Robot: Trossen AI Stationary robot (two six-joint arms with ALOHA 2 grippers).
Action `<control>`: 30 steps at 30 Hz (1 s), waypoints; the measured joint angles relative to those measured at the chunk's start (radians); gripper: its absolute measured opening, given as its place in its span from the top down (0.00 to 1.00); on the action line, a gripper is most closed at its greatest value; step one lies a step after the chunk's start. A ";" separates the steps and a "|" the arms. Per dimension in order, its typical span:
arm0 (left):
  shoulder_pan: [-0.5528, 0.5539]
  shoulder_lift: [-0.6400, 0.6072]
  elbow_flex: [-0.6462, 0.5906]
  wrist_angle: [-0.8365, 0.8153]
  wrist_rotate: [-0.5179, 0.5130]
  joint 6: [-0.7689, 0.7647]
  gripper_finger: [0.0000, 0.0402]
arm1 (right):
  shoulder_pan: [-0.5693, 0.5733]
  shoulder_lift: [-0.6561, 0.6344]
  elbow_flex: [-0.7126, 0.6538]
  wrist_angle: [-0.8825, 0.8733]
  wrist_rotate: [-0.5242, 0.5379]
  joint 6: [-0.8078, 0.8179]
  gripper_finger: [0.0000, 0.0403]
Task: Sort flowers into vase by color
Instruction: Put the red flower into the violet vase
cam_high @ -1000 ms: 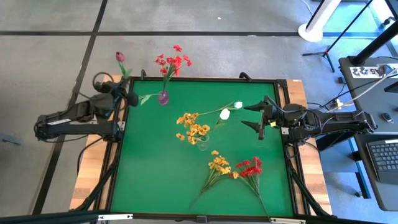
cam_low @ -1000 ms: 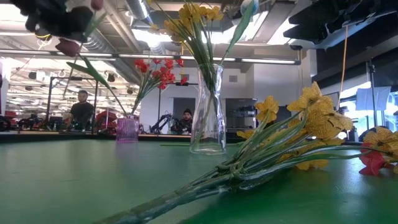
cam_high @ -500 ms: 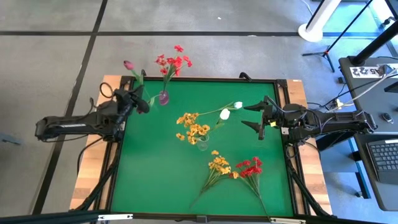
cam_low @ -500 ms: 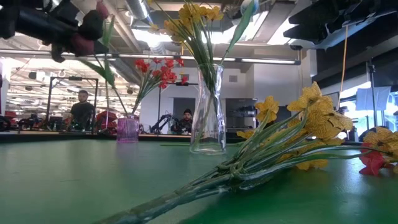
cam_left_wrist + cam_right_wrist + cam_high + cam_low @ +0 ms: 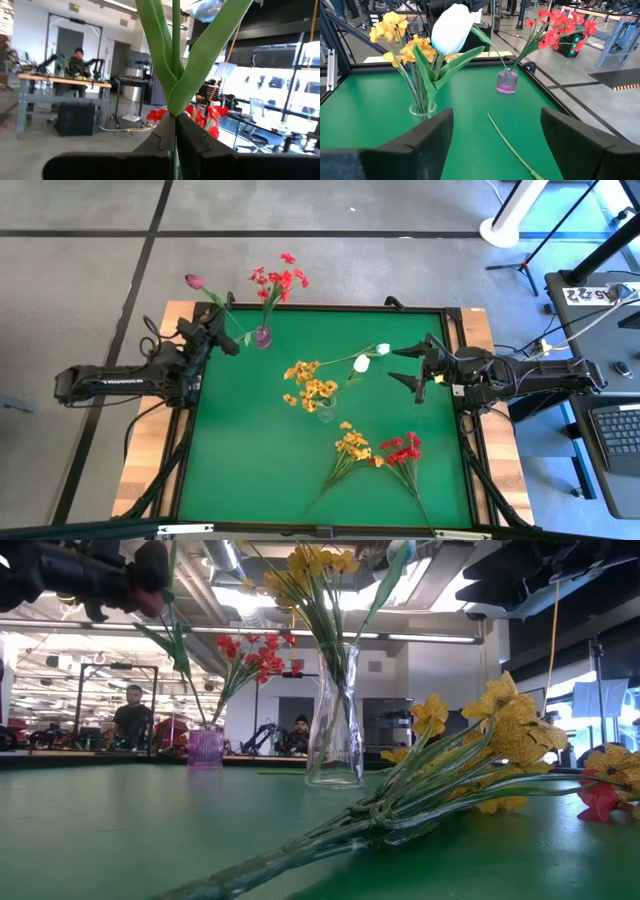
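The left pincer [image 5: 222, 343] is clamped on the green stem of a dark pink-red bud [image 5: 194, 281], at about ten o'clock on the table [image 5: 240, 470], just beside the small purple vase [image 5: 263, 337]. The bud leans out past the table's far-left corner, and the stem's lower end is not yet in the vase, as far as the high view shows. The right pincer [image 5: 414, 373] waits at about two o'clock with its fingers spread wide and nothing between them.

The work looks partly done. The purple vase already holds a red cluster [image 5: 279, 278]. The clear glass vase [image 5: 326, 412] near the centre holds a yellow-orange cluster [image 5: 308, 382] together with one white bloom [image 5: 362, 363]. Lying loose on the green mat at about five o'clock are another yellow-orange cluster [image 5: 351, 445] and another red cluster [image 5: 402, 449], side by side.

No brand, label or readable writing shows on the vases or flowers.
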 joint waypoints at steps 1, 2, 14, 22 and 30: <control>0.007 0.006 0.005 0.003 0.002 0.009 1.00 | 0.000 0.000 0.000 0.000 0.004 0.000 0.26; 0.015 0.012 0.011 0.009 0.010 0.013 1.00 | 0.000 0.000 0.000 0.000 0.005 0.000 0.26; 0.149 0.176 0.129 0.014 0.140 0.016 1.00 | 0.000 0.000 0.000 0.002 0.006 0.000 0.26; 0.253 0.331 0.230 0.050 0.211 0.017 1.00 | 0.000 0.000 0.000 0.002 0.006 0.000 0.26; 0.276 0.396 0.300 0.022 0.139 0.173 1.00 | 0.000 0.000 0.000 -0.001 0.006 0.008 0.26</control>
